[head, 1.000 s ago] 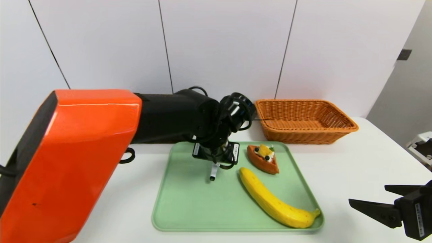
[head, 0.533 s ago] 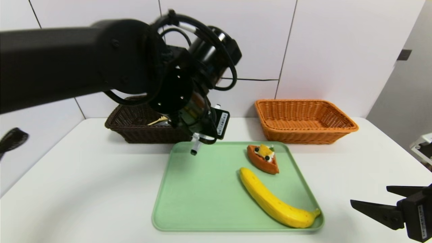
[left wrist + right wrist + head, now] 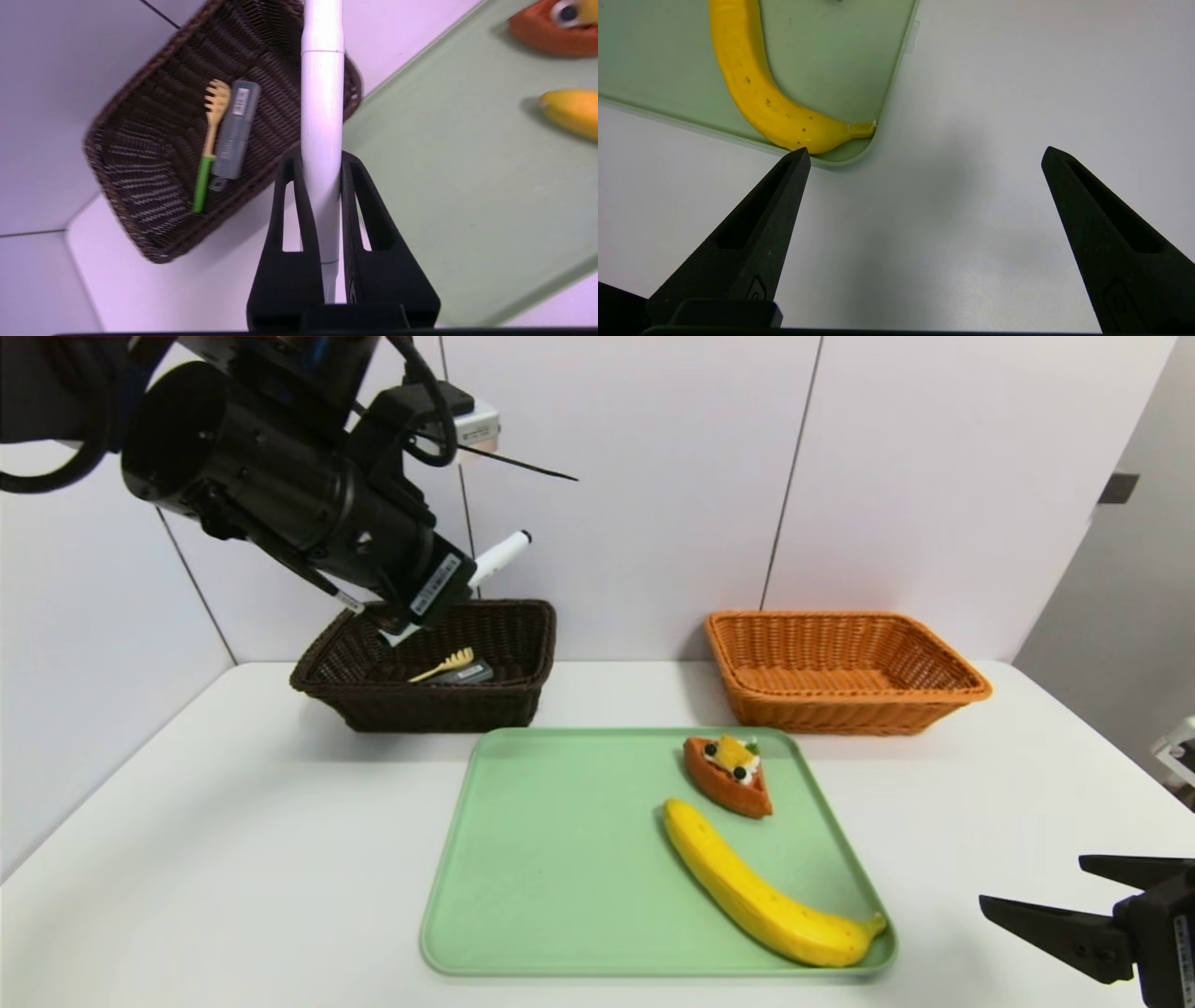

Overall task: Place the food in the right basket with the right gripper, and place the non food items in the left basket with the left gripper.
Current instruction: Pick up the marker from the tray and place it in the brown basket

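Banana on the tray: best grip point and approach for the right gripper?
Take the banana at its thick middle, coming from above with the fingers straddling its width. It lies flat and diagonal on the green tray, its stem end tucked into the near right corner against the rim, so that end is a poor target. The right gripper is open and off the tray's near right corner.

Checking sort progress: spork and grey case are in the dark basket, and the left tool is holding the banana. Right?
Not quite. The left tool holds the white marker, as the left wrist view shows. The banana lies on the green tray. Spork and grey case are in the dark basket.
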### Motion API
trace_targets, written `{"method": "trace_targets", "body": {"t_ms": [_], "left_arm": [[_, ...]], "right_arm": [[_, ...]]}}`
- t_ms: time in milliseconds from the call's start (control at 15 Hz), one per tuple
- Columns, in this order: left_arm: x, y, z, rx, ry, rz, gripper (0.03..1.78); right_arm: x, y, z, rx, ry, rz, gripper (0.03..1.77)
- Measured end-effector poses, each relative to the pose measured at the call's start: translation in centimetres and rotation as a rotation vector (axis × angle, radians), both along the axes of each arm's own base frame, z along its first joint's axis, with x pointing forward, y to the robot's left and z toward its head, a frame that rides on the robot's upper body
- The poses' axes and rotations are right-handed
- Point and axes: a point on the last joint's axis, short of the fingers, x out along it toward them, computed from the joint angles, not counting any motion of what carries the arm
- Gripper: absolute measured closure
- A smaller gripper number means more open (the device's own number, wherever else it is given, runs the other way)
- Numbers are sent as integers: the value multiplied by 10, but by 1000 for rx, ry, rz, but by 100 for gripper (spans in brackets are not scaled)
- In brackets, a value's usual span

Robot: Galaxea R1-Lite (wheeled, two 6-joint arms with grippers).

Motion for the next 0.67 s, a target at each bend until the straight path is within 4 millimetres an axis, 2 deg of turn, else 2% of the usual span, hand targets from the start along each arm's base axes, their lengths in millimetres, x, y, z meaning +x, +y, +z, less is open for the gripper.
{"method": "trace_targets", "body": {"t_ms": [133,267,467,667], "left_arm": [[8,20,3,118,-58,-62,163],[19,30,1,229,-97,-95,163],[48,32,-13,303,-132,-64,163],[84,31,-38,331,-130,-1,163]], "right_arm": [[-1,0,0,1,-2,0,9],[-1,0,0,0,-1,0,9],[-2,0,-1,-1,2,0,9],[-1,0,-2,-3,7,-1,9]]}}
